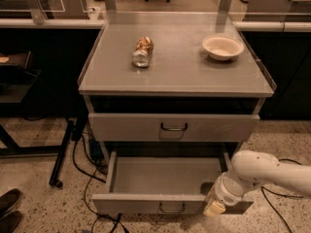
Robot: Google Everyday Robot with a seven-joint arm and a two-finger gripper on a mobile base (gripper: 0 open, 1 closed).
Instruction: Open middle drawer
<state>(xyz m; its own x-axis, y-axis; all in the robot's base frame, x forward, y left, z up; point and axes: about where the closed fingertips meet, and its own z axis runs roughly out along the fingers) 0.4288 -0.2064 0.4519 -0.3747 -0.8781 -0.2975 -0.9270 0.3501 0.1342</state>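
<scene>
**Desk:** Where is the wide grey metal middle drawer [131,204]?

**Photographer:** Low in the frame, standing well out from under the grey metal tabletop [180,74]. Its plain grey tray is open to the camera, and there is a small dark bar handle [172,208] at front centre.

**Desk:** And the robot?

**Photographer:** A rounded white arm [272,171] reaches in from the lower right. Its cream-tipped hand [214,208] is at the drawer's front right corner. I cannot tell whether it touches the front panel or sits just before it. The hand is spread wide.

**Desk:** Above that?

**Photographer:** A grey upper drawer [126,126] with its own bar handle runs across mid-frame, shut or nearly so. On the tabletop, a crushed silver-and-brown drink can [142,51] lies on its side left of centre. A shallow white bowl [222,46] stands upright toward the upper right, well apart from it.

**Desk:** The surroundings?

**Photographer:** A speckled floor [34,183], with black cables [90,176] trailing left of the drawer. The toes of two dark shoes [9,208] show at the lower left edge.
</scene>
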